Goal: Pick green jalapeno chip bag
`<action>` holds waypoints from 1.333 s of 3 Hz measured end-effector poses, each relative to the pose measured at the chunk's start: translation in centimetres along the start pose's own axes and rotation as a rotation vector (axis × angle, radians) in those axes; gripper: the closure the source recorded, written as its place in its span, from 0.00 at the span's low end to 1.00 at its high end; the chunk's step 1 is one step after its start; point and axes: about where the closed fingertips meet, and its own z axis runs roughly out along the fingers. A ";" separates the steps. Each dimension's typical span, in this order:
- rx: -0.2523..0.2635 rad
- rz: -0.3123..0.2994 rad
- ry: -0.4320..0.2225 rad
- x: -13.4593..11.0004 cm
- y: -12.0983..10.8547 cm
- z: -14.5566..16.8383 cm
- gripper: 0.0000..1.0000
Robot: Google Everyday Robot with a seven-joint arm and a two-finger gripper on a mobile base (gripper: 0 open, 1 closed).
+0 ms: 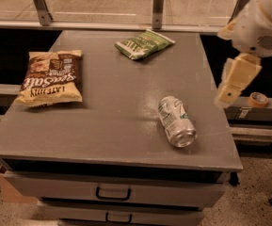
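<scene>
One green jalapeno chip bag (145, 44) lies along the far edge, left of our right-edge gripper (226, 94); its state we cannot tell.

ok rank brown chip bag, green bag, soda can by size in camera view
1. brown-and-yellow chip bag
2-3. green jalapeno chip bag and soda can look alike; the can lies nearer.
The tool hangs beyond the table's right edge.

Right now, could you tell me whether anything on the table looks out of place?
The can lies on its side near the table's right edge, not upright. The gripper hangs beyond that edge, away from the green bag.
</scene>
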 end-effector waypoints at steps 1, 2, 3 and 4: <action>0.051 -0.027 -0.092 -3.5 -5.9 4.4 0.00; 0.073 -0.007 -0.180 -6.3 -11.1 8.5 0.00; 0.069 0.069 -0.245 -8.5 -15.9 13.3 0.00; 0.061 0.170 -0.269 -10.7 -18.9 17.3 0.00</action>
